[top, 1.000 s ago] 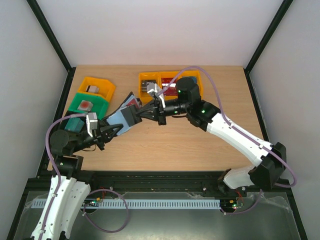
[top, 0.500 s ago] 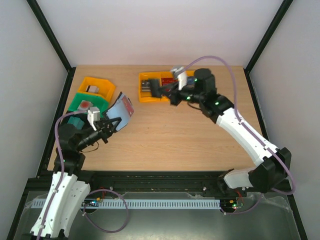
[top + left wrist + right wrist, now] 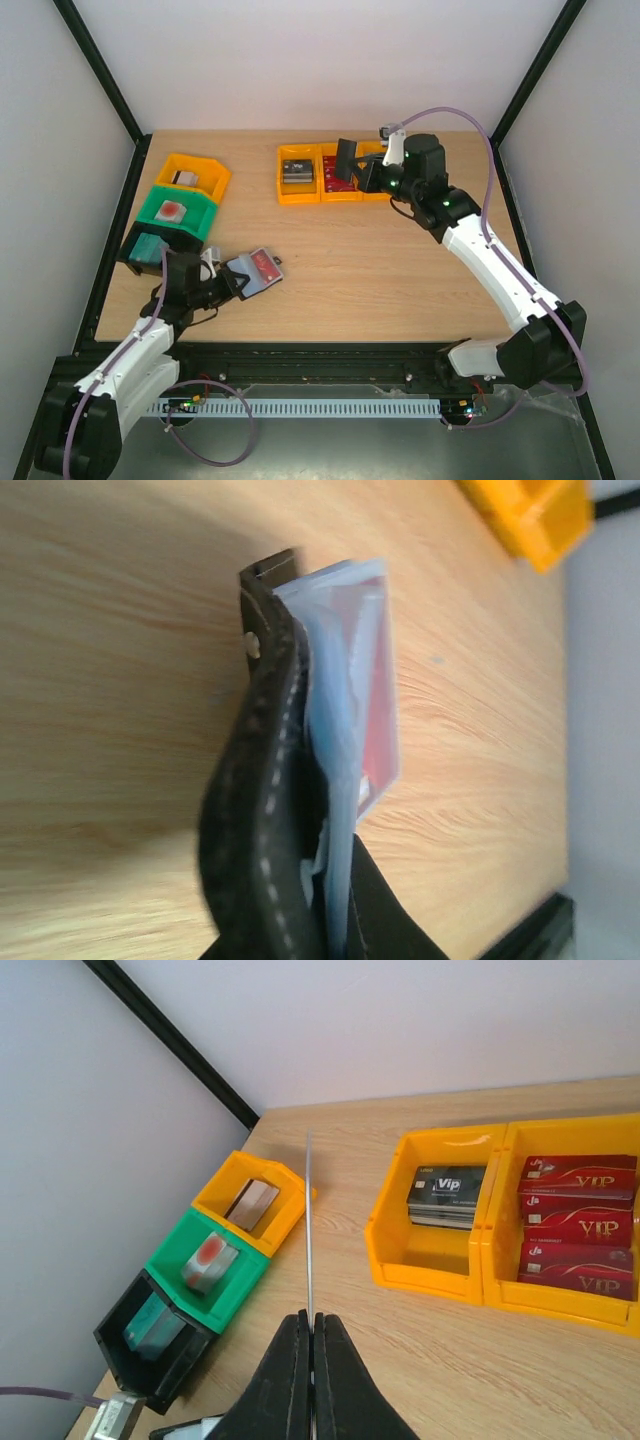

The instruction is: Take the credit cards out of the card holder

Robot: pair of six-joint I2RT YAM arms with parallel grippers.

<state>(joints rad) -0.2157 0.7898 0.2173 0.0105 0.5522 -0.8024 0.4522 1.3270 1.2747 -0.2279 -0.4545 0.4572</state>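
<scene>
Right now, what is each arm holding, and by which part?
Left fingers pinch the card holder's near end; right fingers pinch a credit card by one edge.

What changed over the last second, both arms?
Right pincer came away from the card holder with a card and swung back-right to above the orange bins, shut on it. Left pincer, shut on the holder, pulled it nearer and lowered it towards the table. Bins stayed put.

Four yellow bins, one green bin, one black bin, one card holder, two arms.
</scene>
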